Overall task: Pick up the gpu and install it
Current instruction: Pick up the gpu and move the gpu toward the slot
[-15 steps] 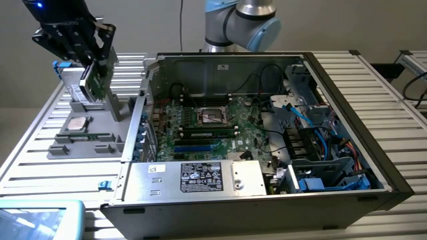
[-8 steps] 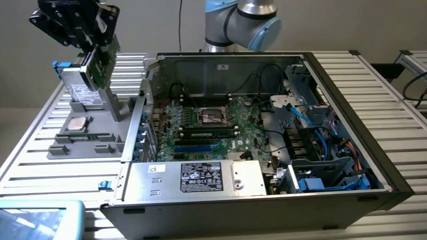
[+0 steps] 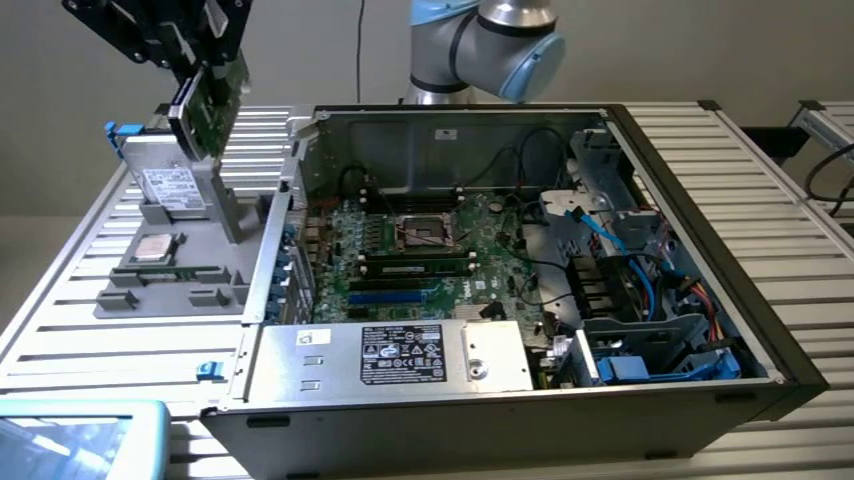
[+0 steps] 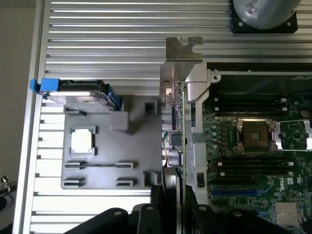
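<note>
Pincer [image 3: 187, 50]: mine, clamped on the gpu [image 3: 214, 100].
Gpu: aloft on edge, clear of the grey tray [image 3: 174, 285].
Case [image 3: 694, 180]: open, beside tray on the surface [image 3: 80, 330].

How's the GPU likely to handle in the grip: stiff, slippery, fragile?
Probably stiff: the GPU hangs straight from the hand without sagging. Likely fragile: bare board parts show along its edge. The bracket at the far end may lever it if bumped.

Shows the gpu [image 3: 214, 100] clamped in the claw [image 4: 174, 195], in the air, standing on edge, green board visible, silver bracket [image 4: 183, 48] farthest from the claw.
</note>
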Robot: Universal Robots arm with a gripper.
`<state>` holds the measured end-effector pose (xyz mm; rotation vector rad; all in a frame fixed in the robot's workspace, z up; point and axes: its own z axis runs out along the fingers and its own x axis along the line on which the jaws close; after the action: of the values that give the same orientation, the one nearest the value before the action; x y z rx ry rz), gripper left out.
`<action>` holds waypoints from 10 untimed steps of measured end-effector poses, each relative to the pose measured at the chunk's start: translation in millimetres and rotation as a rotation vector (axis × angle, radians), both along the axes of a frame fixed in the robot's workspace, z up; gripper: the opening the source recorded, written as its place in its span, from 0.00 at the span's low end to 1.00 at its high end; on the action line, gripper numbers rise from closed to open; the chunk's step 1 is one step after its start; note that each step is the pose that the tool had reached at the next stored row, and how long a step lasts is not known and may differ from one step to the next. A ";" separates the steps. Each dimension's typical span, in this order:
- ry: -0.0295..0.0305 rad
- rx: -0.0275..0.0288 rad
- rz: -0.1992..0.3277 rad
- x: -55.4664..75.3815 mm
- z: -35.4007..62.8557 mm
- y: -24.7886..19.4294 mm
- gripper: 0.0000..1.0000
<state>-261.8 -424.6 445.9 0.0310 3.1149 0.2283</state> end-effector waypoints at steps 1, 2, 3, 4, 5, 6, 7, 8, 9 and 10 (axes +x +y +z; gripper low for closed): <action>0.0038 -0.0001 0.000 2.5 2.5 -0.4 0.28; 0.0078 -0.0001 0.000 4.8 4.9 -0.7 0.28; 0.0134 0.0001 0.000 6.7 6.0 -1.0 0.28; 0.0209 0.0000 0.000 8.4 6.6 -1.2 0.28; 0.0300 -0.0002 0.000 10.3 6.8 -1.3 0.28; 0.0397 -0.0001 0.000 12.3 6.8 -1.5 0.28; 0.0479 0.0000 0.000 14.5 6.8 -1.7 0.28; 0.0519 0.0000 0.000 18.1 6.8 -2.0 0.28; 0.0533 -0.0001 0.000 22.7 6.9 -2.5 0.28; 0.0545 -0.0001 0.000 27.3 7.0 -3.1 0.28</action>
<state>-234.5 -427.7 452.9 0.0380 3.1690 0.2312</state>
